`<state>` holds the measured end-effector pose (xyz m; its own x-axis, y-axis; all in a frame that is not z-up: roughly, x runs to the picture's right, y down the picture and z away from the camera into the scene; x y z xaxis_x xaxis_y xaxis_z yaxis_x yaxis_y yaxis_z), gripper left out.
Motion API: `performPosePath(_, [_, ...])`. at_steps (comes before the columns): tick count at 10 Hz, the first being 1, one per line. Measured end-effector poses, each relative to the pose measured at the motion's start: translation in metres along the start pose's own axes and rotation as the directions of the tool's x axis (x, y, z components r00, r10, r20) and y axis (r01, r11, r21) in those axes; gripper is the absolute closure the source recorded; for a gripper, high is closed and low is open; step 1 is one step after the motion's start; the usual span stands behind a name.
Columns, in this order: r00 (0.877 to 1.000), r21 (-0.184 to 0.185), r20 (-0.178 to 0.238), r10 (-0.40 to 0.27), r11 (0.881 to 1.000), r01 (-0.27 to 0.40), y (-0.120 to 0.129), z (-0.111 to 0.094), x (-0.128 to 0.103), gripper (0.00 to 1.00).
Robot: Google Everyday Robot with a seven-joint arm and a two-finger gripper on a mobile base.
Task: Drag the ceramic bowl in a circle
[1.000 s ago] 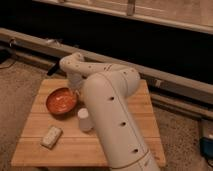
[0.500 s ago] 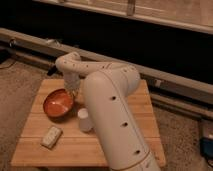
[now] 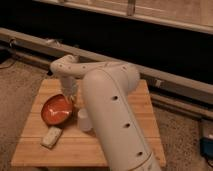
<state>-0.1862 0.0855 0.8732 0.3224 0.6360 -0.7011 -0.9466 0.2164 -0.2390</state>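
Wooden tabletop (image 3: 145, 107) across lower centre of frame, slatted, light-coloured.

Ceramic bowl (image 3: 54, 112) at middle left, over the left half of the tabletop. Orange-red, round, shallow, tilted, paler patch inside.

Claw (image 3: 70, 98) down at the bowl's upper-right rim, at or just inside the edge. Pressed together; cannot tell whether pinching the rim.

White arm (image 3: 112, 115) filling centre and lower right. Thick casing with small dark round holes. Bends back toward upper left, then drops to the claw.

White cup (image 3: 84, 120) just right of the bowl, near it, partly against the arm casing in view. Much narrower than the bowl.

Pale rectangular block (image 3: 51, 136) lower left, lying flat below the bowl, apart from it. Markings on it too blurred to read.

Grey rail (image 3: 30, 42) running diagonally behind the tabletop from upper left. Speckled floor (image 3: 15, 85) at far left.
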Motion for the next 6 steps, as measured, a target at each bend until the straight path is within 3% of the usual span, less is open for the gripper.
performPosePath(2, [0.998,0.021,0.000,0.066,0.998,-0.066,-0.024,0.000,0.002,1.00])
performPosePath(4, [0.988,0.043,0.015,0.152,0.987,-0.152,-0.063,-0.003,-0.004,1.00])
performPosePath(6, [0.978,0.060,0.028,0.207,0.976,-0.208,-0.083,-0.005,-0.009,1.00])
